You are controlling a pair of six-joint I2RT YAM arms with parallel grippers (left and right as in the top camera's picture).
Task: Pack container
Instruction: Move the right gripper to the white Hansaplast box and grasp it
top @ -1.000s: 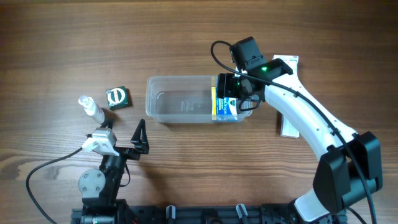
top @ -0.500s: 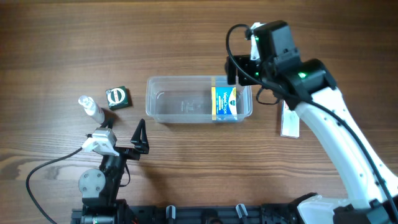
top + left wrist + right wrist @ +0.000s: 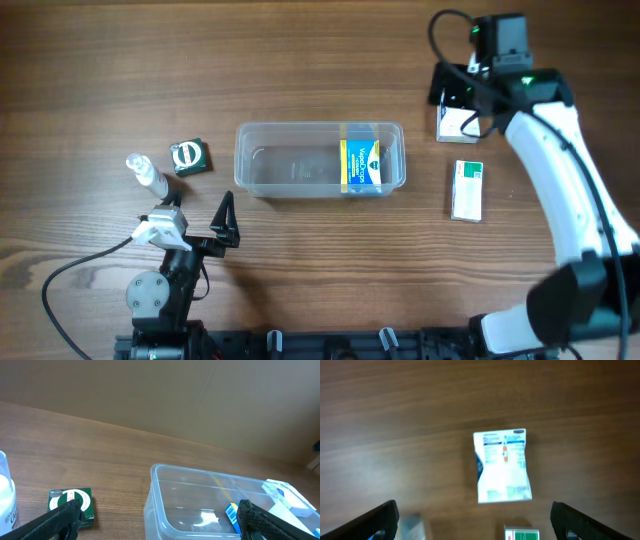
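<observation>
The clear container (image 3: 284,168) lies at the table's middle with a blue and yellow box (image 3: 362,165) standing in its right end. My right gripper (image 3: 457,100) is open and empty, held above a white box (image 3: 455,126) to the right of the container. The right wrist view shows that white box (image 3: 501,466) ahead between the open fingers (image 3: 477,525). My left gripper (image 3: 226,219) is open and empty, near the table's front, short of the container's left end. The left wrist view shows the container (image 3: 200,495) and the blue box (image 3: 232,512) inside it.
A white and green box (image 3: 466,190) lies right of the container, also in the right wrist view (image 3: 521,535). A small dark green box (image 3: 188,156) and a clear bottle (image 3: 148,175) lie to the left. The green box shows in the left wrist view (image 3: 71,502).
My right gripper has let go of the blue and yellow box inside the container and moved up and to the right, over the white box. The left arm has not moved.
</observation>
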